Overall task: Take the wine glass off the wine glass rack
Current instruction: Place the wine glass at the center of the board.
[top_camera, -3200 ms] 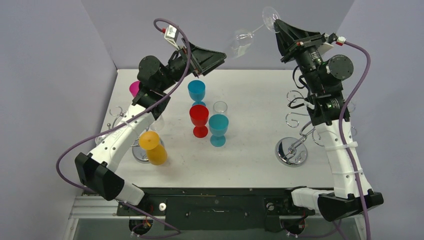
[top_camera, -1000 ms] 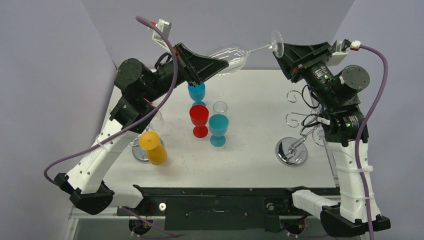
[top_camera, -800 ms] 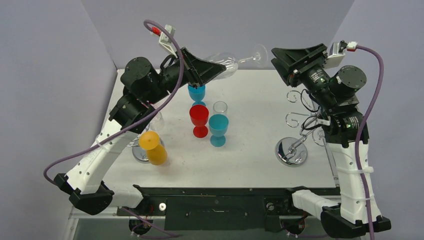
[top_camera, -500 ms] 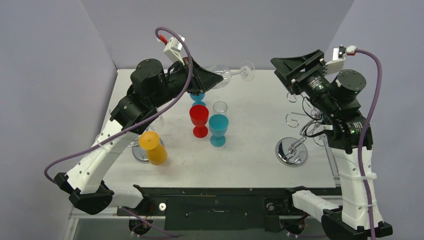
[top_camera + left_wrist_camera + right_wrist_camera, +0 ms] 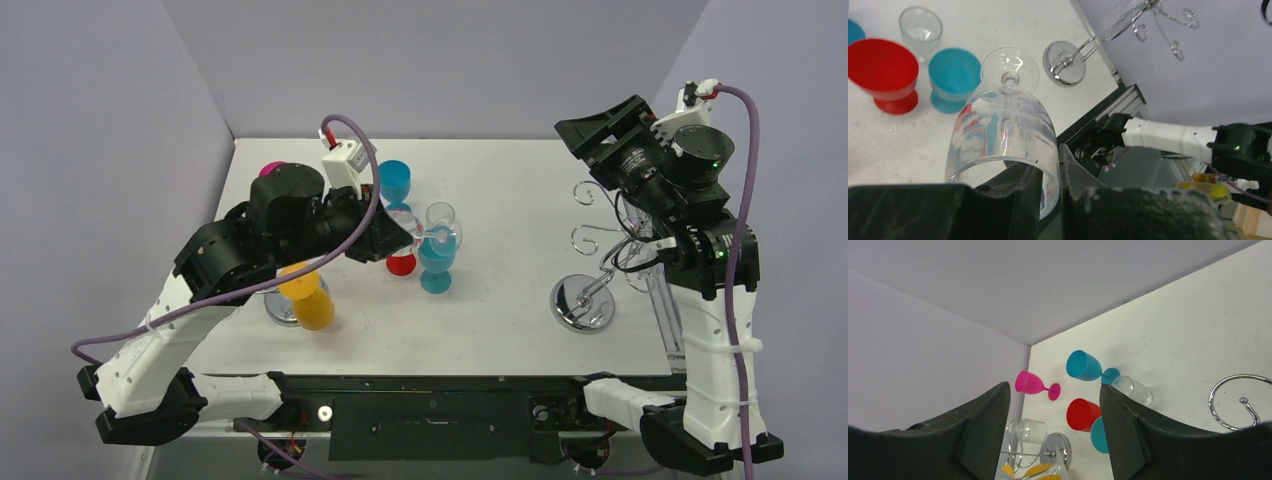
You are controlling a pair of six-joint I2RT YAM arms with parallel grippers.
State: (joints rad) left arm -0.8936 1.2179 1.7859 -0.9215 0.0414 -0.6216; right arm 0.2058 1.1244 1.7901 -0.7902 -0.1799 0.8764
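Observation:
A clear wine glass point(image 5: 1003, 127) lies nearly level in the air, its foot point(image 5: 1010, 70) pointing away from the wrist camera. My left gripper point(image 5: 1050, 182) is shut on its rim, one finger inside the bowl and one outside. From above, the glass point(image 5: 418, 230) hovers over the red and teal goblets with the left gripper point(image 5: 392, 238) behind it. The chrome wine glass rack point(image 5: 583, 300) stands at the right, a clear glass still hanging on it. My right gripper point(image 5: 607, 132) is open and empty, high above that rack; its wrist view shows the right gripper point(image 5: 1055, 432) framing goblets and the left rack on the table.
On the table stand a blue goblet point(image 5: 394, 180), a red goblet point(image 5: 401, 264), a teal goblet point(image 5: 436, 262), a small clear glass point(image 5: 440, 214) and a pink goblet point(image 5: 269, 171). A second rack point(image 5: 1060, 450) at the left carries an orange glass point(image 5: 307, 296) and a clear one point(image 5: 1034, 431).
My right gripper opened and let go of the glass's foot, then drew back to the right. My left arm swung the glass down and nearer, over the coloured goblets.

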